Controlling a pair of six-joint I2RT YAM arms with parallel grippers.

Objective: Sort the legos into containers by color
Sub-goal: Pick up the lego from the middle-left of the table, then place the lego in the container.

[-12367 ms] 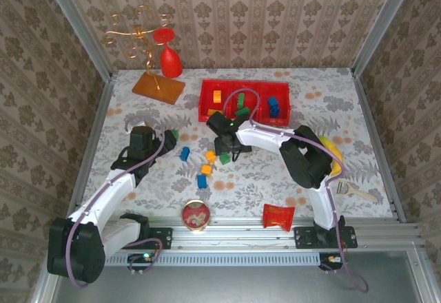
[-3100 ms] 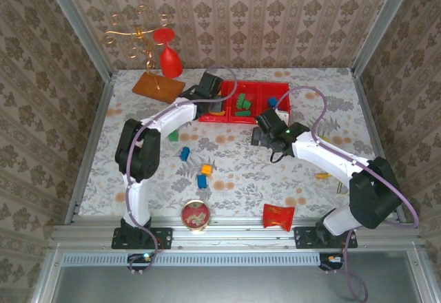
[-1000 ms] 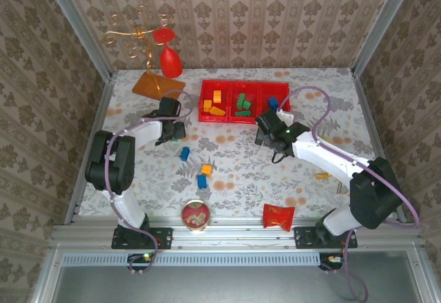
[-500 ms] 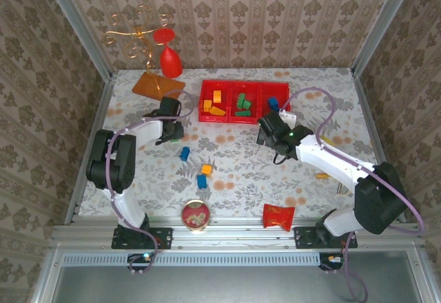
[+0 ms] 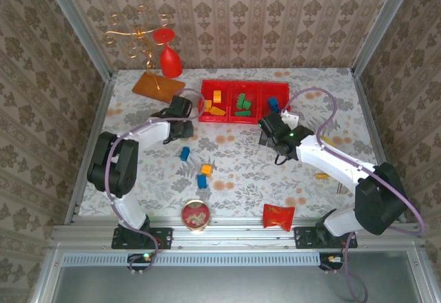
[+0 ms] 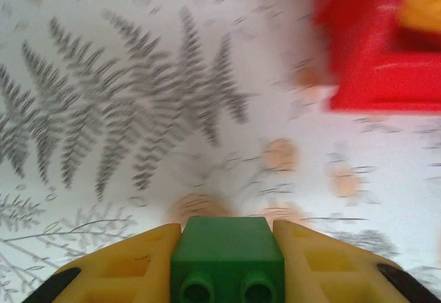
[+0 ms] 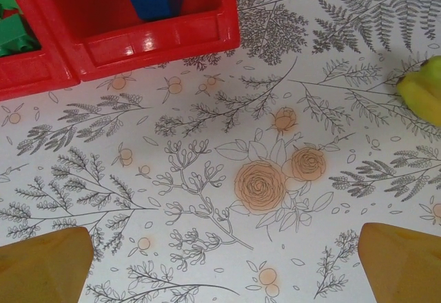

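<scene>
- Three loose legos (image 5: pixel 202 181), two blue and one orange, lie left of the table's (image 5: pixel 248 179) centre: hard, glossy, studded blocks.
- Left gripper (image 5: pixel 180 128) is clamped on a green lego (image 6: pixel 227 258); right gripper (image 7: pixel 224 262) hangs empty, jaws apart.
- Next, I judge: carry it to the middle compartment of the red plastic containers (image 5: pixel 242 118) at the far edge.

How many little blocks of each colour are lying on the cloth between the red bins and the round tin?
Blue blocks: 2
Orange block: 1
Green: 0 lying there; one green block sits in the left gripper
Total: 3
</scene>
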